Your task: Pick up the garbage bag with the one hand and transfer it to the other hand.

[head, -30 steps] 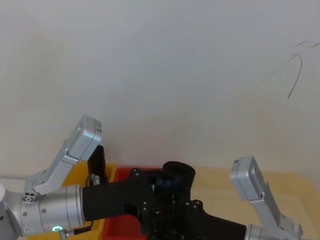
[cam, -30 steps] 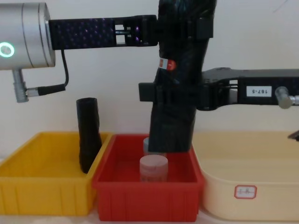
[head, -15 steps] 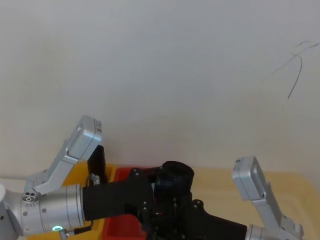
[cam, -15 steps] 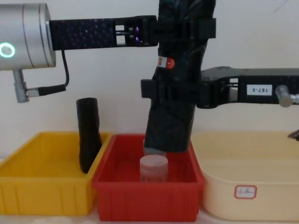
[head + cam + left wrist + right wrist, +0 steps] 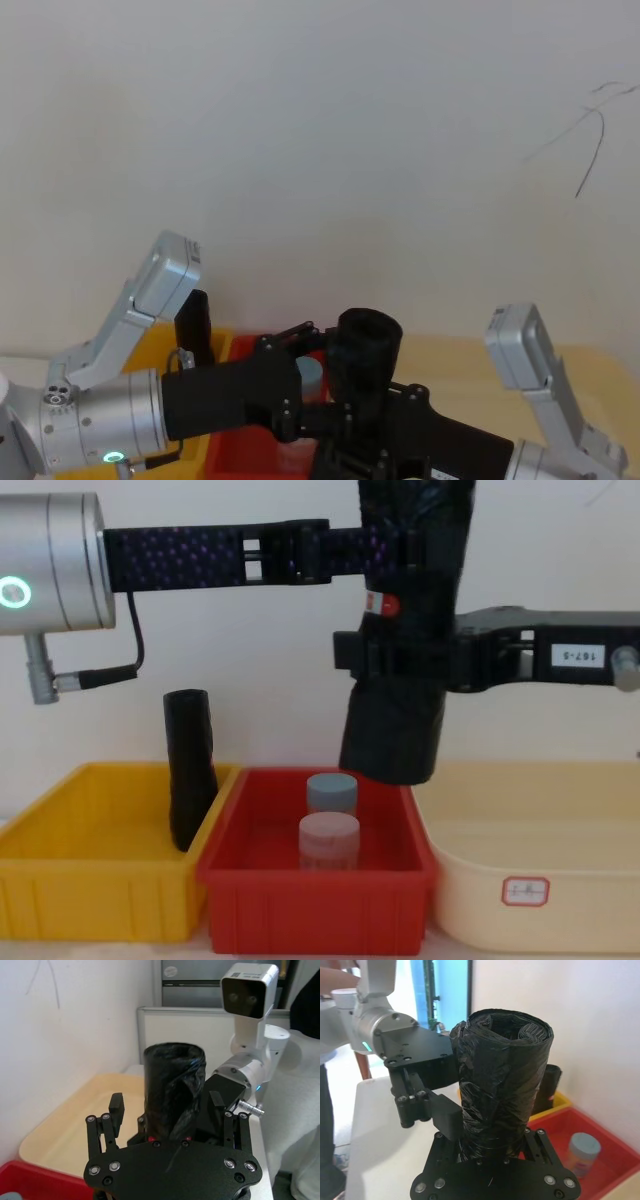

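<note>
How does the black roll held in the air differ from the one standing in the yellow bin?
The garbage bag is thick, the slim roll narrow. The garbage bag carries a white-and-red sticker; the slim roll shows a small red mark. The garbage bag hangs in the air, clamped by the right gripper; the slim roll stands slightly tilted in the yellow bin. Both are black rolls.

**A robot test lab**

A bare white wall point(image 5: 250, 680) takes up the upper chest view. Along the lower edge sit a yellow bin point(image 5: 100, 890), a red bin point(image 5: 315, 910) and a labelled cream bin point(image 5: 580, 880). The left wrist view adds an office partition point(image 5: 190, 1030) and a grey cabinet point(image 5: 195, 982).
</note>
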### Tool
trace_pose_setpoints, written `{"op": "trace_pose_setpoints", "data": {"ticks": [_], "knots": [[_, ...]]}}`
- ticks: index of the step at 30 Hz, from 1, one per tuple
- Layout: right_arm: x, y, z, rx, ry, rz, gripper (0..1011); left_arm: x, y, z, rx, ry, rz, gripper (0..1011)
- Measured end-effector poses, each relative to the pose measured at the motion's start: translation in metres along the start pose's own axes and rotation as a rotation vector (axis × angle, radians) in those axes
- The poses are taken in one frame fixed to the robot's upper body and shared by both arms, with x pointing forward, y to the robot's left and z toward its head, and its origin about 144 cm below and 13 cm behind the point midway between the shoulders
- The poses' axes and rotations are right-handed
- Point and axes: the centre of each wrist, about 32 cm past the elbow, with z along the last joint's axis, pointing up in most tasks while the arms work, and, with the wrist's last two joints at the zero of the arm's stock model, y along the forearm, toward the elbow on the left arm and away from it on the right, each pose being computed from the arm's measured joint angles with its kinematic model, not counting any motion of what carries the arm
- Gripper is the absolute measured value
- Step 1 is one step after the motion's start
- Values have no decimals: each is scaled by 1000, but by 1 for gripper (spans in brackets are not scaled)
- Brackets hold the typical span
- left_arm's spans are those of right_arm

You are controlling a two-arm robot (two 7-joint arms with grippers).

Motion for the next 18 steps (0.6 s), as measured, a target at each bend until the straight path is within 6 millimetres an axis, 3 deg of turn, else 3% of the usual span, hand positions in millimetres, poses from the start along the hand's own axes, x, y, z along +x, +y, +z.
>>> {"op": "trace_pose_setpoints", "data": {"ticks": [18], "knots": [[7,-16,6,-25,-39,-141,520,-4,17,-10,-17,62,173,1001]]}}
